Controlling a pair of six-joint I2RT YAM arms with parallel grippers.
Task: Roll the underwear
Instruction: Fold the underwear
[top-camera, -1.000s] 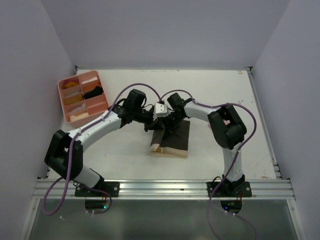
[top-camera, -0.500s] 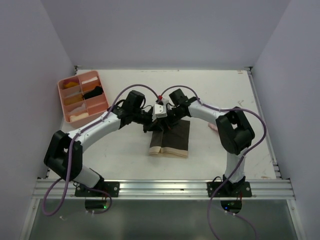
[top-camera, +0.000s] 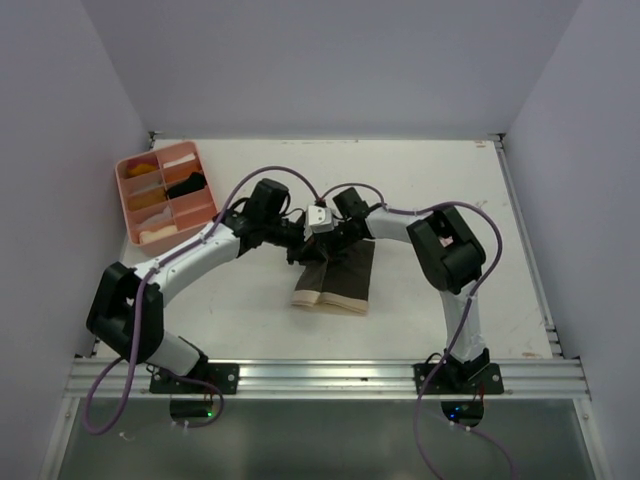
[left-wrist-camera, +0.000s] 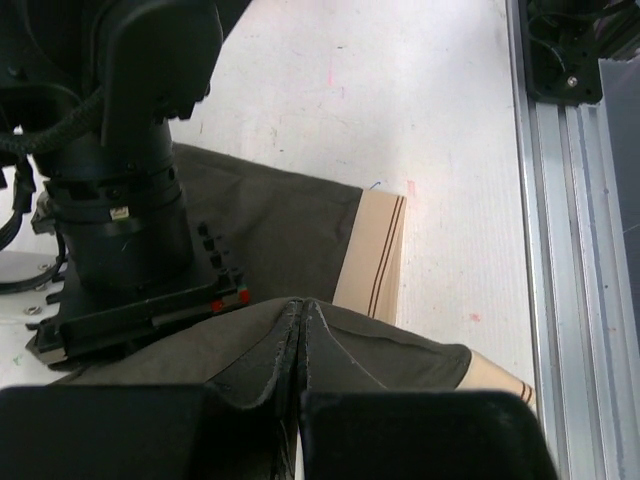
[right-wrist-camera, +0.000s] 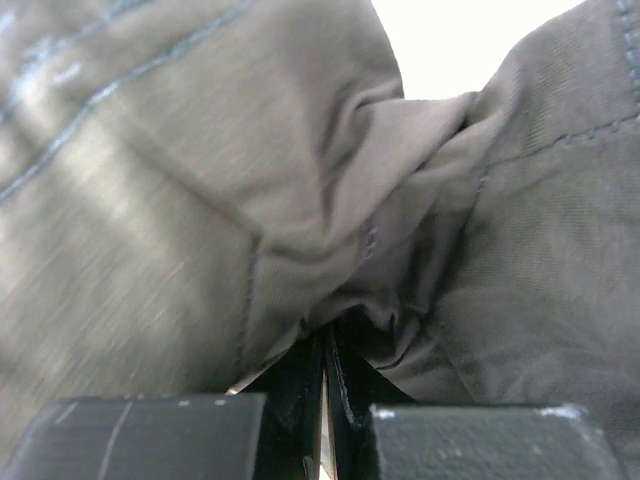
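Note:
The dark olive-brown underwear (top-camera: 338, 286) lies flat at mid-table, its tan striped waistband (top-camera: 308, 299) toward the near left. Both grippers meet at its far edge. My left gripper (top-camera: 302, 246) is shut on a raised fold of the cloth, seen pinched between its fingertips in the left wrist view (left-wrist-camera: 300, 310), with the underwear (left-wrist-camera: 270, 225) and its waistband (left-wrist-camera: 375, 255) spread beyond. My right gripper (top-camera: 334, 243) is shut on bunched fabric too; in the right wrist view the underwear (right-wrist-camera: 200, 180) fills the frame around the gripper (right-wrist-camera: 325, 335).
A pink compartment tray (top-camera: 128, 190) holding small rolled items stands at the far left. The right arm's black wrist (left-wrist-camera: 120, 200) sits close beside my left gripper. A metal rail (top-camera: 330, 375) runs along the near edge, and grey walls enclose the table.
The underwear has shifted a little to the left and its far edge is drawn in. The right arm's elbow swung outward, then back. Both grippers stayed shut.

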